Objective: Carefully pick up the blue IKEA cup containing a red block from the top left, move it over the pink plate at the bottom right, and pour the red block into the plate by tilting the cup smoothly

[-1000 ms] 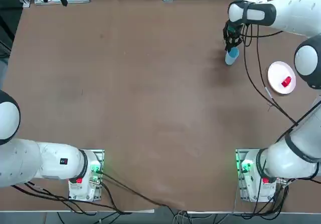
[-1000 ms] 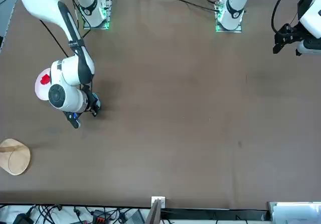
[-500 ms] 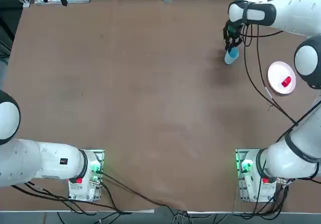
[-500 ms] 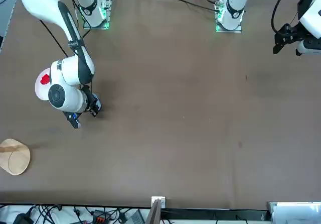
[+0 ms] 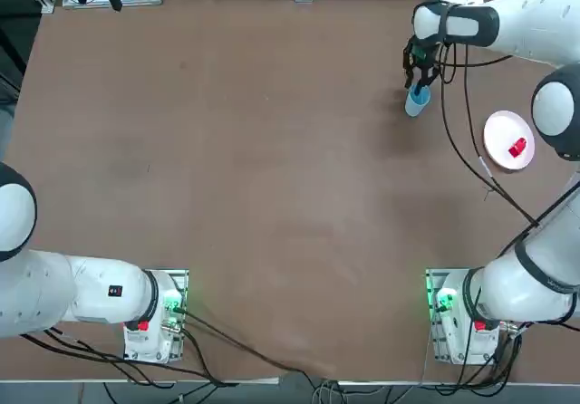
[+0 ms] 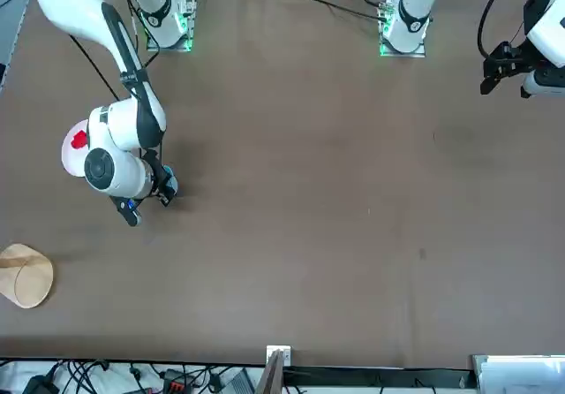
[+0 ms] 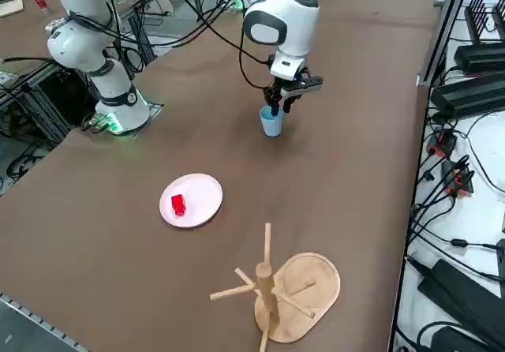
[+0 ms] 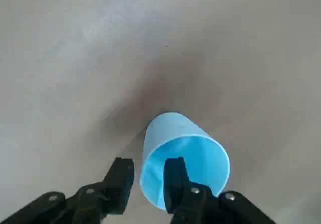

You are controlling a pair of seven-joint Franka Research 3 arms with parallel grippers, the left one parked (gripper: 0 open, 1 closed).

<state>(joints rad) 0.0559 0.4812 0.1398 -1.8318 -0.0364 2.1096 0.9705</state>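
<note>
The blue IKEA cup (image 5: 418, 104) (image 7: 271, 123) stands upright on the table, on the robot's right. It looks empty in the wrist view (image 8: 186, 156). My right gripper (image 5: 419, 84) (image 7: 276, 106) (image 8: 148, 168) hangs just above the rim, open. One finger is inside the cup and the other outside, with a gap to the wall. The red block (image 5: 517, 148) (image 7: 178, 204) (image 6: 79, 140) lies on the pink plate (image 5: 497, 129) (image 7: 199, 198) (image 6: 68, 154), a short way to the cup's right and nearer the robot.
A tan wooden peg stand on an oval base (image 7: 272, 289) (image 6: 25, 275) sits at the table's far right corner, beyond the plate. Cables and power strips (image 7: 465, 91) run along the far edge. The arm's black cable (image 5: 467, 150) loops over the table by the plate.
The right gripper's fingers have spread apart off the cup's wall. The cup, plate and block stay where they were.
</note>
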